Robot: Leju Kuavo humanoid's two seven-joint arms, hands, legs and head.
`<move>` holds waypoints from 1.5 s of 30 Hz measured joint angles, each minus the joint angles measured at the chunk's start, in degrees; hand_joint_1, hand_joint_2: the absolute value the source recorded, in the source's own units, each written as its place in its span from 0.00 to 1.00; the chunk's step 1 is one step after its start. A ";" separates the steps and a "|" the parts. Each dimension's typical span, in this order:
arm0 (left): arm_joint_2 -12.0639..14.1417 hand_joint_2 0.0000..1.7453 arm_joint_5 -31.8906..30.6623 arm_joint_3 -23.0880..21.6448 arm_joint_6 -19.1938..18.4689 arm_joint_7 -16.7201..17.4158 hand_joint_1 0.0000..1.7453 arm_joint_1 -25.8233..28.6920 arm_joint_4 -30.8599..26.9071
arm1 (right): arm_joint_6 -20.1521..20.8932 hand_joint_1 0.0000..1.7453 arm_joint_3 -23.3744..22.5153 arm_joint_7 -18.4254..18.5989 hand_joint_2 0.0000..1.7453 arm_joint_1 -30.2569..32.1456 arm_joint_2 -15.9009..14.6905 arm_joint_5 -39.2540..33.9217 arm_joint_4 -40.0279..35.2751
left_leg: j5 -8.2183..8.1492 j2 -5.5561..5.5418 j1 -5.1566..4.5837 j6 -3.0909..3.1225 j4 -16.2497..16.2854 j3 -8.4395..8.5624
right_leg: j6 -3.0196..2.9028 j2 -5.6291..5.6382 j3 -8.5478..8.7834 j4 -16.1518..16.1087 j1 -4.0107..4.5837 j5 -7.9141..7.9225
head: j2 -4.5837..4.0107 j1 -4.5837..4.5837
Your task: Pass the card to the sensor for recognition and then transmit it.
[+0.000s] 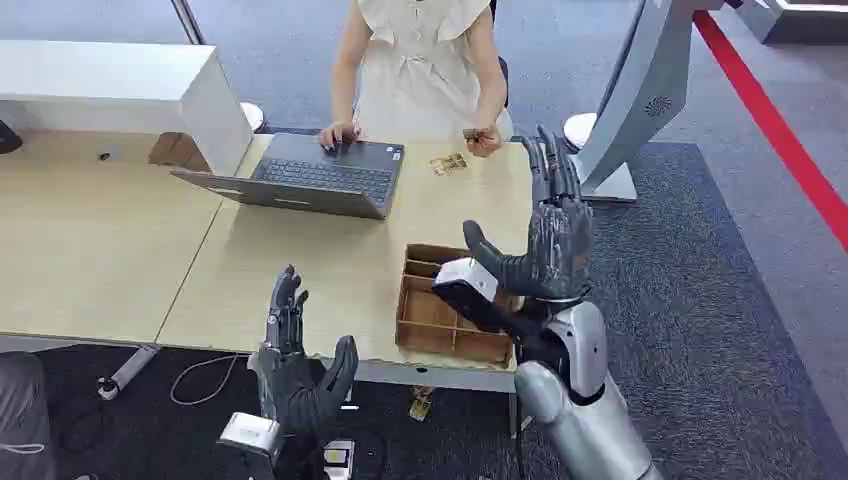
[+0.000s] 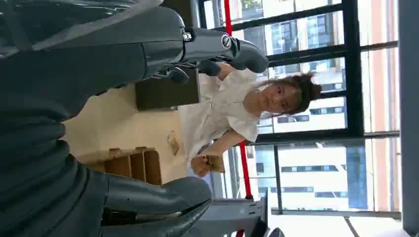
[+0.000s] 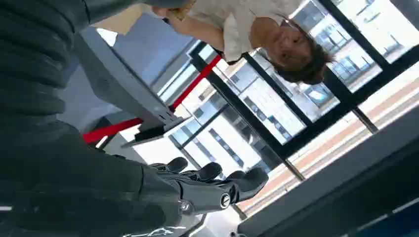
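Observation:
A person across the table pinches a small brown card (image 1: pixel 478 136) in one hand; the left wrist view has that same card (image 2: pixel 213 163) too. A second card (image 1: pixel 449 163) lies flat on the table beside the laptop. My right hand (image 1: pixel 550 235) is raised above the table's right end, fingers spread and upright, holding nothing. My left hand (image 1: pixel 295 370) hangs lower, in front of the table's near edge, also spread and empty. The grey sensor stand (image 1: pixel 640 90) rises at the right, beyond my right hand; it also crosses the right wrist view (image 3: pixel 118 84).
An open grey laptop (image 1: pixel 310 175) sits under the person's other hand. A brown divided cardboard box (image 1: pixel 440 305) stands at the light wood table's (image 1: pixel 300 270) near edge, just left of my right forearm. A white cabinet (image 1: pixel 110 85) stands far left. Cables lie on the floor.

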 joint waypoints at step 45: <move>3.30 1.00 13.42 -21.27 -1.53 -0.50 0.00 -14.03 8.85 | 18.31 1.00 14.51 24.36 1.00 -24.08 -8.02 7.74 34.84 | 0.00 -0.02 0.00 0.01 0.05 -0.09 | -0.01 -0.01 -0.10 0.01 0.00 0.01 | 0.00 0.00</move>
